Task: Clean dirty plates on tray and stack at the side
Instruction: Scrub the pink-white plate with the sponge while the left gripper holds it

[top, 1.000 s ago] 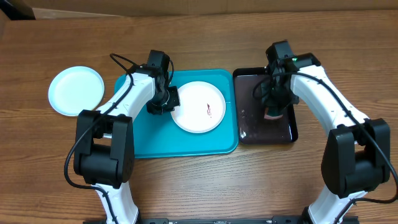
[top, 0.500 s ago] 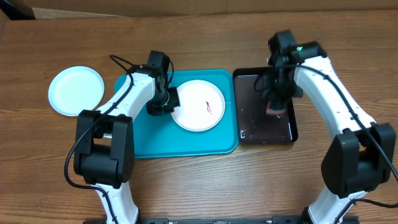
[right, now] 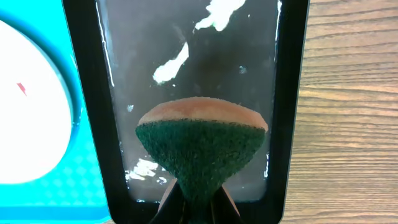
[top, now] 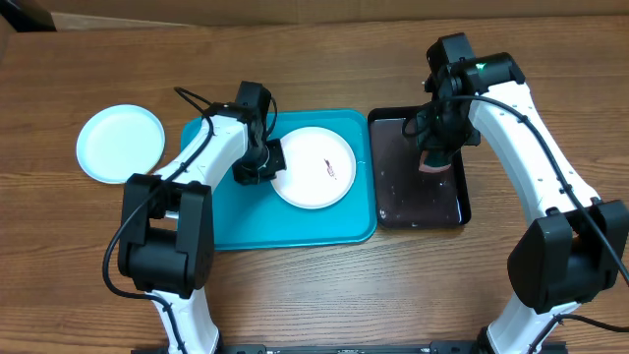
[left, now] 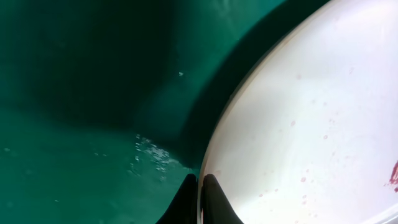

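Note:
A white plate (top: 314,168) with a small red smear lies on the turquoise tray (top: 246,226). My left gripper (top: 258,163) is shut on that plate's left rim; in the left wrist view the fingertips (left: 200,198) pinch the rim of the plate (left: 323,124) over the tray (left: 74,93). My right gripper (top: 433,157) is shut on a green and tan sponge (right: 200,146) and holds it above the black tray (top: 393,206). A second, pale plate (top: 120,142) lies on the table to the left of the turquoise tray. The yellow-green rimmed plate is out of view.
The glossy black tray (right: 87,124) holds shallow wet patches and stands directly right of the turquoise tray (right: 56,180). Bare wooden table (top: 314,285) surrounds both trays. A cardboard edge runs along the far side.
My right gripper has lifted the sponge up from the black tray and shifted it slightly toward the far side. The left gripper and the white plate have stayed put.

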{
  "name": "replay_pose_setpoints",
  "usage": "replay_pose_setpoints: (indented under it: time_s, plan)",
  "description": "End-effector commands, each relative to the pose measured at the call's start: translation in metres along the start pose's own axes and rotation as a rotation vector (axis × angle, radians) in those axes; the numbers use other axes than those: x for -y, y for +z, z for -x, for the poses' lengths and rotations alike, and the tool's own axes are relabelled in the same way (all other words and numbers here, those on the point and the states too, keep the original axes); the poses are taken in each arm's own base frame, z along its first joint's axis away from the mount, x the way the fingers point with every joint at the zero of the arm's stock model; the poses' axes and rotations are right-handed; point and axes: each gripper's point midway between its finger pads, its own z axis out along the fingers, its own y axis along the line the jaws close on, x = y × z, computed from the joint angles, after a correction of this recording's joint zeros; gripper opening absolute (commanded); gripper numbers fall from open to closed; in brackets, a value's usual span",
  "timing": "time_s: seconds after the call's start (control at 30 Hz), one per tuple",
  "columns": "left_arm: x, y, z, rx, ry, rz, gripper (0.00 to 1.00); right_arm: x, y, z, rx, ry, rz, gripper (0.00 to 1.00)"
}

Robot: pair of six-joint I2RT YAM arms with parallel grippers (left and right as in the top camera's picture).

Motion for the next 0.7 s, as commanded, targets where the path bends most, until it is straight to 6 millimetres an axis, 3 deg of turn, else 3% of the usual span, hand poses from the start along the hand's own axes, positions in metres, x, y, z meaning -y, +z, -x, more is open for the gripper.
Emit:
replay_pose_setpoints:
  time_s: [0.0,0.3,0.5,0.67]
  plan:
    - [0.016,-0.008,-0.003,0.012,0.039,-0.027,0.04,-0.011,-0.014,0.001,0.036,-0.029,0.022,0.04]
    - [0.019,-0.007,-0.002,0.015,0.042,-0.036,0.04,-0.023,-0.016,-0.003,0.029,-0.081,0.043,0.04]
    - [0.019,-0.008,-0.001,0.020,0.043,-0.039,0.04,-0.034,-0.018,0.006,0.066,-0.084,0.099,0.04]
    - [0.019,-0.007,-0.001,0.020,0.042,-0.038,0.04,-0.071,-0.024,0.010,0.092,-0.163,0.267,0.04]
